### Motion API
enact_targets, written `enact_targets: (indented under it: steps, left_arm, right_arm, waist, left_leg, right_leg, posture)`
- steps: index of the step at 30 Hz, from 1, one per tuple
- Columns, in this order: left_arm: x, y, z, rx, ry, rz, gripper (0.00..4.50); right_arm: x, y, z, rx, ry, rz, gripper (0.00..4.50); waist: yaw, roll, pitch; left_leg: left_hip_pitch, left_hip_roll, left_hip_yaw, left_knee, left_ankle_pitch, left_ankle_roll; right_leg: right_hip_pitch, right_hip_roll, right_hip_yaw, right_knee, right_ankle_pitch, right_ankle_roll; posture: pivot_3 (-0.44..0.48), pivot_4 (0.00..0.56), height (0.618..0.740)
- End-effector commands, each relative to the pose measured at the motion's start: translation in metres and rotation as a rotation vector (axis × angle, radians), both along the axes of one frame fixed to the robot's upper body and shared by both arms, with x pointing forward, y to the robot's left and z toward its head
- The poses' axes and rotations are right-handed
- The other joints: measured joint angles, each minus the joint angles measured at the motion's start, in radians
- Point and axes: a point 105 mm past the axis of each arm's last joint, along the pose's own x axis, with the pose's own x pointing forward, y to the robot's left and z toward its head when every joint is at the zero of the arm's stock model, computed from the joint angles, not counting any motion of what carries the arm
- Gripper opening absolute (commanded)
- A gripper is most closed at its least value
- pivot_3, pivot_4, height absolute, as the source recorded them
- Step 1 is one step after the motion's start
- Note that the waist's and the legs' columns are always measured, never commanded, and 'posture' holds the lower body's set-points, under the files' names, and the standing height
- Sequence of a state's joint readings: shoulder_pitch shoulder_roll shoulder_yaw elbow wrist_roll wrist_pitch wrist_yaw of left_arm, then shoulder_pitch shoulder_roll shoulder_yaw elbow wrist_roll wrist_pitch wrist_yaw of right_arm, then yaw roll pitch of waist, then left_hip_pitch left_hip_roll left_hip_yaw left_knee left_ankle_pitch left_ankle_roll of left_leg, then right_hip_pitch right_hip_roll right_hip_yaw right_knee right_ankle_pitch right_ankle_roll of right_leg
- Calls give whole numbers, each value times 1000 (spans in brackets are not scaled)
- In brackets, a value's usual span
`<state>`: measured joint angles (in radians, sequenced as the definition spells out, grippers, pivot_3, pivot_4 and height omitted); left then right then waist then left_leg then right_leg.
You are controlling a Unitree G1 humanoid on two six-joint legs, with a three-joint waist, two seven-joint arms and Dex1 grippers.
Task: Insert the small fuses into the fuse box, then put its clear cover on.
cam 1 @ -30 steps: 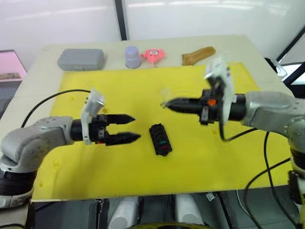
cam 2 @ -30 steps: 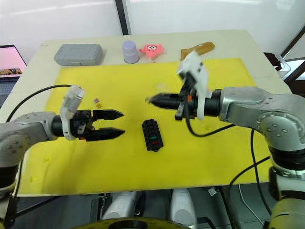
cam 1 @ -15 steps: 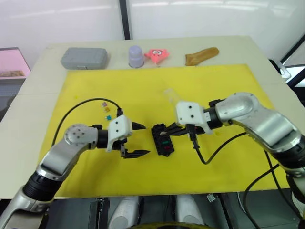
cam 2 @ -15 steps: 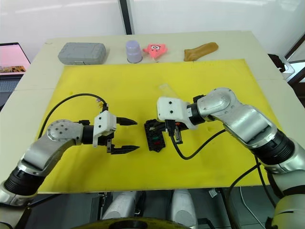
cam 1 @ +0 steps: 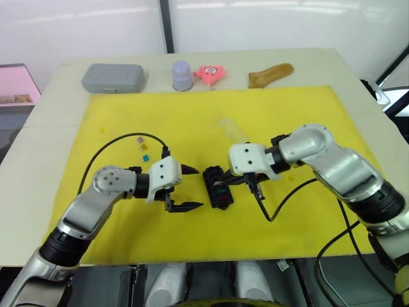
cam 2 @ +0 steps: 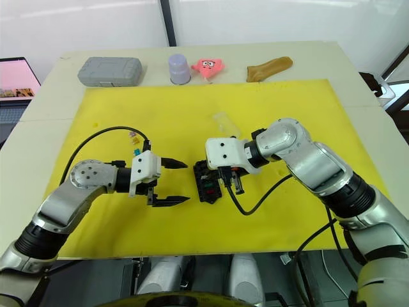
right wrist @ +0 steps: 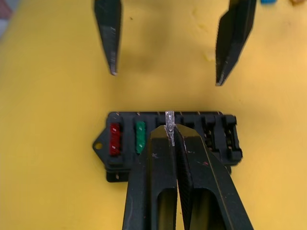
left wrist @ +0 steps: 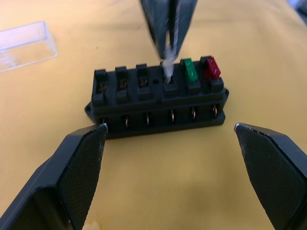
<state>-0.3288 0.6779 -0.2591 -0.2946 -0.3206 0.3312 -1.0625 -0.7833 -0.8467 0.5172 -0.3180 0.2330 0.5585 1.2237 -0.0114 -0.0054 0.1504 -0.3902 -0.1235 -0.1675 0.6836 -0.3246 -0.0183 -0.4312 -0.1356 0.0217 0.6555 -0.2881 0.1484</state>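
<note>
right claw point(right wrist: 171, 132) clamped on a pale fuse point(right wrist: 169, 120) over the fuse box point(right wrist: 172, 143); left claw point(cam 1: 186, 188) apart beside it.

The fuse box point(cam 1: 217, 187) is hemmed on both sides: the left gripper point(cam 1: 190, 187), fingers spread, just beside it, and the right gripper point(right wrist: 171, 129) pinching a white fuse point(left wrist: 167, 66) over a middle slot. Bare mat point(cam 1: 307, 121) lies open nearer the robot; the clear cover point(cam 2: 225, 123) sits behind.

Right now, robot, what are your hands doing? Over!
Right hand shut on white fuse, at fuse box slot beside the green fuse. Left hand open, beside box. Nothing blocking.
</note>
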Motion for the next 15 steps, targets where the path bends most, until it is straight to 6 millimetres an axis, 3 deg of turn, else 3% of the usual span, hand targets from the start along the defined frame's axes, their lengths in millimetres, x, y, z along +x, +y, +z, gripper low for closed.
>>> enact_targets:
  steps: [1, 15]
  left_arm:
    - [0, -2, 11, -12, -55, -25, 4461]
    - [2, 4, 12, -9, -68, -24, 4461]
  right_arm:
    - [-1, 2, 7, 6, -33, 25, 0]
    - [-1, 3, 6, 6, -11, 24, 0]
  waist:
    - [-1, 0, 0]
    - [-1, 0, 0]
  left_leg:
    - [0, 0, 0, 0, 0, 0]
    - [0, 0, 0, 0, 0, 0]
  right_leg:
    - [0, 0, 0, 0, 0, 0]
    - [0, 0, 0, 0, 0, 0]
  posture:
    - [0, 150, 740]
    - [0, 150, 740]
